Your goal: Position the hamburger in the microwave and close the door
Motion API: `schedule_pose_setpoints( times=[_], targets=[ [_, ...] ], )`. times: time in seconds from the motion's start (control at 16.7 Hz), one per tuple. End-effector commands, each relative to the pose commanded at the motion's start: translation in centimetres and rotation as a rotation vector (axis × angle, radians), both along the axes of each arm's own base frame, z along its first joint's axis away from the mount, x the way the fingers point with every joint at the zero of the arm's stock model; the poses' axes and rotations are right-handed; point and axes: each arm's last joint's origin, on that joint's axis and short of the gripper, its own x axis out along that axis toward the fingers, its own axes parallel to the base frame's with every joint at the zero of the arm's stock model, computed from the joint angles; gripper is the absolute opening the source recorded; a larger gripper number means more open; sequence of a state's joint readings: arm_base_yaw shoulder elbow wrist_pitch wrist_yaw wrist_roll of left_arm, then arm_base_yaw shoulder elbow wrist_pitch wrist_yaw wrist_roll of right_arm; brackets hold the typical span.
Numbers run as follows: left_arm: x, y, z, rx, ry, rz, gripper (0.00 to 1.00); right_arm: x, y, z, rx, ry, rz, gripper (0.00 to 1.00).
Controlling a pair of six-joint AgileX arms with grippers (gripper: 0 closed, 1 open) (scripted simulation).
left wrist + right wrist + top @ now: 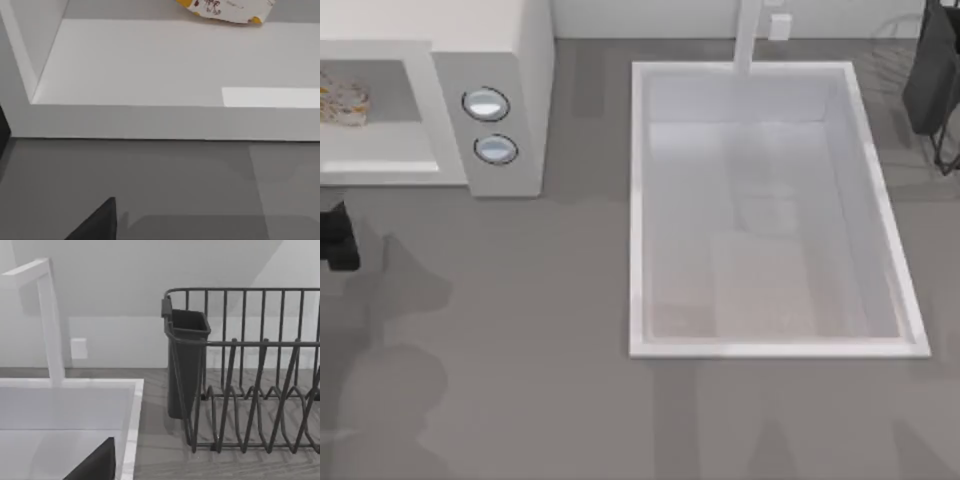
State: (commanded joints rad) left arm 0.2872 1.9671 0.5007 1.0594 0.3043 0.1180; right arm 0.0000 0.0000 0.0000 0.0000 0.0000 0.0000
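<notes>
Off-white and boxy, the microwave [470, 90] is sitting at the far left of the table [540, 330], its two round silver-blue knobs [486, 104] facing up on the side panel. The hamburger [342, 100] is lying inside the grey cavity, a cream-tan lump with orange and brown speckles; in the left wrist view it [225, 11] is resting on the pale cavity floor, well ahead of the camera and beyond the microwave's white front lip [160, 122]. The door cannot be told apart from the rest of the frame.

The left gripper [338, 235] is hanging at the table's left edge, just in front of the microwave's opening and apart from the hamburger, which is lying farther in and beyond it. Whether its fingers are spread or pressed together cannot be told.

The white sink basin [640, 200] is lying well to the right of that gripper, with a white faucet [47, 315] at its far rim. The right arm is parked at the far right corner, facing a dark wire dish rack [250, 370] with a dark cup holder [186, 360] just beside the sink.
</notes>
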Motion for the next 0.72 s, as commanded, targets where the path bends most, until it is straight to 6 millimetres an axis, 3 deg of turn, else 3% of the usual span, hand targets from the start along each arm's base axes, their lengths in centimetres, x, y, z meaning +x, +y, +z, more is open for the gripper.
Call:
schedule_pose_setpoints(
  times=[0.18, 0.48, 0.72],
  targets=[
    [-2.0, -0.1, 0.2, 0.006, -0.014, 0.002, 1.00, 0.0, 0.0, 0.0, 0.000, 0.000, 0.000, 1.00],
    [-2.0, -0.2, 0.1, 0.005, -0.011, -0.001, 1.00, 0.0, 0.0, 0.0, 0.000, 0.000, 0.000, 1.00],
    [-1.5, 0.0, 2.2, 0.010, -0.025, 0.002, 1.00, 0.0, 0.0, 0.0, 0.000, 0.000, 0.000, 1.00]
  ],
)
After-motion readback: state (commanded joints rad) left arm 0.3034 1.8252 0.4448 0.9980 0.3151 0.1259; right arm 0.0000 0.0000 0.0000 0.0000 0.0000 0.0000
